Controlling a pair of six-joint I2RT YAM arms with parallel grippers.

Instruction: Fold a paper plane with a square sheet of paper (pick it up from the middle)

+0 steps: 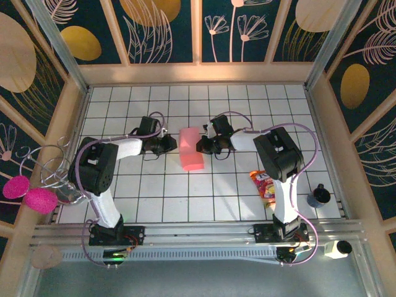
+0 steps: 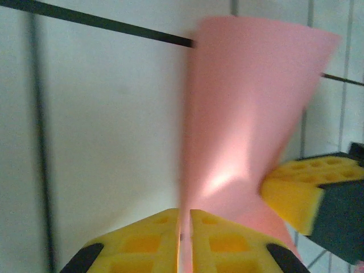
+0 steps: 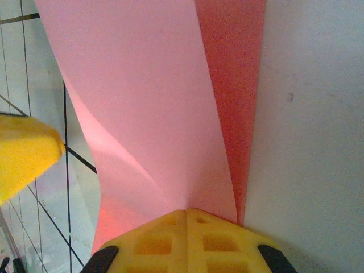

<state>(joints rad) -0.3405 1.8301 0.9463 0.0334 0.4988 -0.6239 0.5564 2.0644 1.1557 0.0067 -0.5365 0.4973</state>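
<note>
The square sheet of paper, salmon pink, rests on the tiles, bent over into a long curved fold between my two grippers. My left gripper is empty, just off its left edge. In the left wrist view the yellow fingers are slightly open beside the sheet, which rises and flares away from the left gripper. My right gripper pinches the opposite edge. In the right wrist view that gripper is shut on the sheet, two layers showing. A paper plane is out of view.
A red and yellow snack packet lies by the right arm. A small dark cup stands at the right edge. A wire stand and pink fluffy balls sit left of the floor. Wooden frame walls surround the tiles.
</note>
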